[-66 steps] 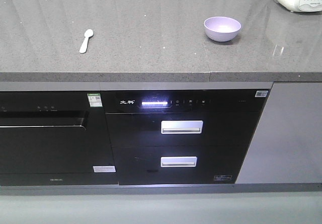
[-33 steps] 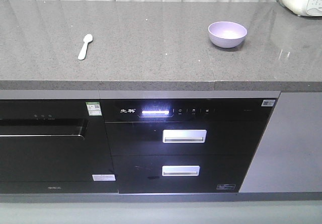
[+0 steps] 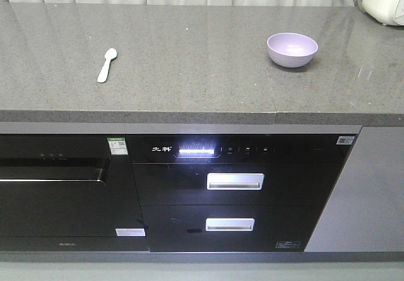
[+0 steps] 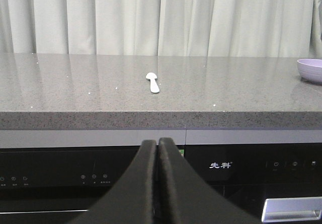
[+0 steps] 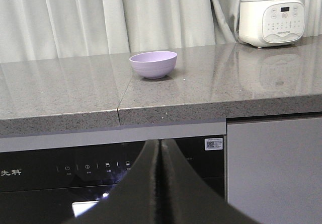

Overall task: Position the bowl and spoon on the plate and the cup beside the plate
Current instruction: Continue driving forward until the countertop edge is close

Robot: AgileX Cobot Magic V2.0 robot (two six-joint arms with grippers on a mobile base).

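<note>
Pale curtains are hung behind a grey speckled desk, with black built-in appliances fitted underneath. Toward the left the spoon is laid flat on the desk, and the bowl is sat upright well apart on the right, with a white blender parked further right. Both the left gripper and the right gripper are held low before the desk edge, fingers pressed together, nothing gripped
</note>
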